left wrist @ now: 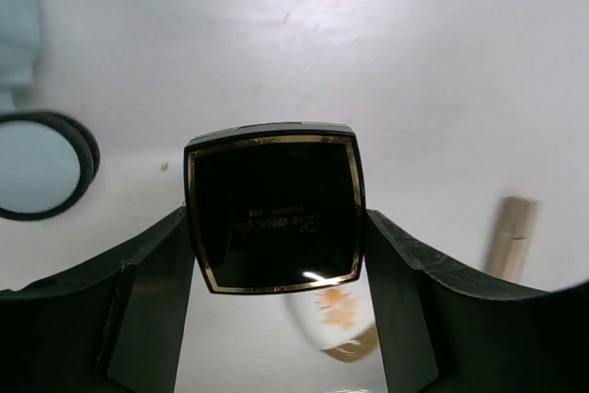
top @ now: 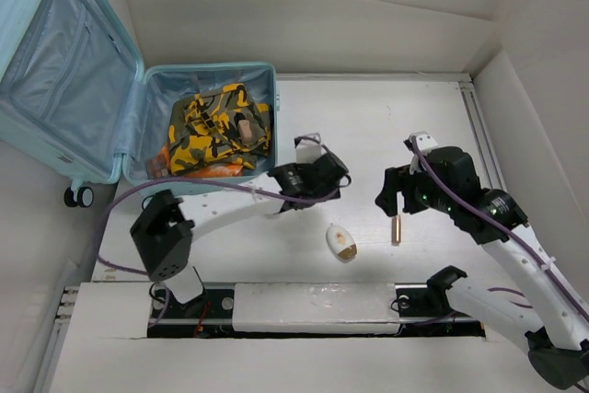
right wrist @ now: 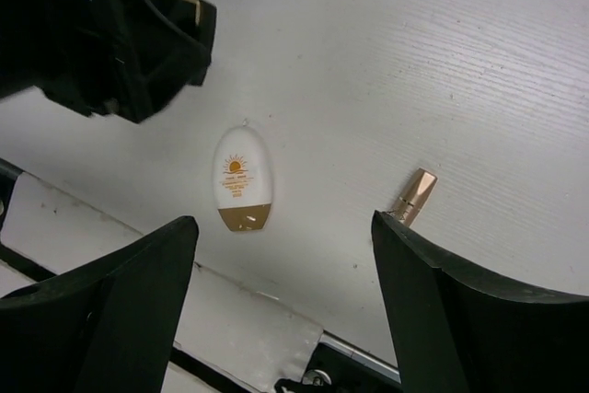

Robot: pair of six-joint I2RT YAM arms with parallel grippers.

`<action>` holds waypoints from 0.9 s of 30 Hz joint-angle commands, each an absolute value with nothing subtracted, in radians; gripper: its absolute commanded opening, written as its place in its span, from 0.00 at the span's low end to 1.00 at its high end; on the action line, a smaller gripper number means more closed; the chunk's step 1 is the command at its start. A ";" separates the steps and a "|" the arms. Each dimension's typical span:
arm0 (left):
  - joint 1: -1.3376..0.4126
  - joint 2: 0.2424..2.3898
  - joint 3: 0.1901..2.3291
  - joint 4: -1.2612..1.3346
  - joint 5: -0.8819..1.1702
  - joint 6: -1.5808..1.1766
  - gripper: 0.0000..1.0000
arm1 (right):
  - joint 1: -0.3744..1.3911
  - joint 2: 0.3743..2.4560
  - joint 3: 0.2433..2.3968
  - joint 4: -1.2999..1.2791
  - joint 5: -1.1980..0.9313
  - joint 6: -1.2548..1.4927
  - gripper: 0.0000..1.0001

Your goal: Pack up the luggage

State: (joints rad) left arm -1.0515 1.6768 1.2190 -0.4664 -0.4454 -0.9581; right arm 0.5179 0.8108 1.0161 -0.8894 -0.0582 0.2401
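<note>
Luggage sits at the far-left corner of the table, open. Its lid stands up on the left showing pale blue lining, and the base lies flat just right of it. 1 caster wheel shows below the lid. A yellow-and-green camouflage cloth is bunched in the base, with a small tan item lying on top.

Left gripper is just beside the near-right corner of the luggage base. In the left wrist view its 2 fingers press against both side edges of a black square compact with gold trim, so the jaws are part-closed and gripping it.

Right gripper hovers above the table, right of centre. Its jaws are spread wide with nothing between them.

A white oval bottle with a gold base and a sun print lies flat near the front edge, between the 2 arms. A gold tube lies to its right, apart from it. Neither is touching a gripper.
</note>
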 commanded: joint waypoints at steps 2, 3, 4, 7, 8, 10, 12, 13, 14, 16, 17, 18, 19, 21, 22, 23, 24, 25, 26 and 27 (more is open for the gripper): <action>-0.929 1.481 1.334 -0.497 -0.502 -0.870 0.41 | 0.512 0.825 1.014 -0.833 -0.104 0.236 0.82; -0.889 1.465 1.344 -0.497 -0.486 -0.849 0.41 | 0.512 0.825 1.014 -0.818 -0.104 0.236 0.82; -0.843 1.451 1.344 -0.477 -0.474 -0.826 0.41 | 0.512 0.834 1.005 -0.818 -0.119 0.236 0.82; -0.630 1.418 1.344 -0.434 -0.387 -0.732 0.41 | 0.512 0.854 1.005 -0.792 -0.132 0.245 0.82; -0.576 1.417 1.344 -0.407 -0.362 -0.710 0.41 | 0.512 0.854 1.005 -0.792 -0.143 0.245 0.82; -0.422 1.439 1.353 -0.381 -0.287 -0.652 0.41 | 0.512 0.864 1.005 -0.782 -0.143 0.256 0.82; -0.332 1.472 1.397 -0.380 -0.250 -0.629 0.41 | 0.523 0.864 1.005 -0.782 -0.143 0.256 0.82; -0.257 1.509 1.407 -0.380 -0.250 -0.620 0.41 | 0.523 0.864 1.005 -0.782 -0.134 0.256 0.82; -0.221 1.526 1.407 -0.380 -0.238 -0.611 0.41 | 0.523 0.864 0.996 -0.782 -0.133 0.265 0.82; -0.117 1.552 1.419 -0.361 -0.206 -0.611 0.41 | 0.532 0.864 0.996 -0.794 -0.123 0.265 0.82; -0.083 1.566 1.419 -0.351 -0.166 -0.611 0.41 | 0.532 0.864 0.996 -0.795 -0.114 0.274 0.82; -0.054 1.566 1.408 -0.329 -0.154 -0.620 0.41 | 0.541 0.855 0.986 -0.795 -0.101 0.284 0.82; -0.002 1.566 1.395 -0.319 -0.141 -0.629 0.41 | 0.541 0.844 0.986 -0.795 -0.101 0.284 0.82; 0.037 1.575 1.382 -0.310 -0.132 -0.629 0.43 | 0.541 0.835 0.986 -0.795 -0.091 0.305 0.82; 0.052 1.575 1.373 -0.298 -0.132 -0.629 0.43 | 0.541 0.834 0.986 -0.795 -0.081 0.305 0.82; 0.063 1.585 1.361 -0.298 -0.132 -0.615 0.43 | 0.541 0.834 0.986 -0.795 -0.072 0.314 0.82; 0.072 1.600 1.361 -0.298 -0.162 -0.615 0.44 | 0.551 0.834 0.986 -0.795 -0.072 0.314 0.82; 0.072 1.600 1.361 -0.310 -0.176 -0.604 0.44 | 0.551 0.834 0.986 -0.795 -0.061 0.325 0.82; 0.072 1.614 1.338 -0.310 -0.176 -0.594 0.46 | 0.551 0.834 0.986 -0.795 -0.061 0.325 0.82; 0.072 1.614 1.327 -0.310 -0.166 -0.594 0.48 | 0.551 0.845 0.986 -0.795 -0.061 0.325 0.84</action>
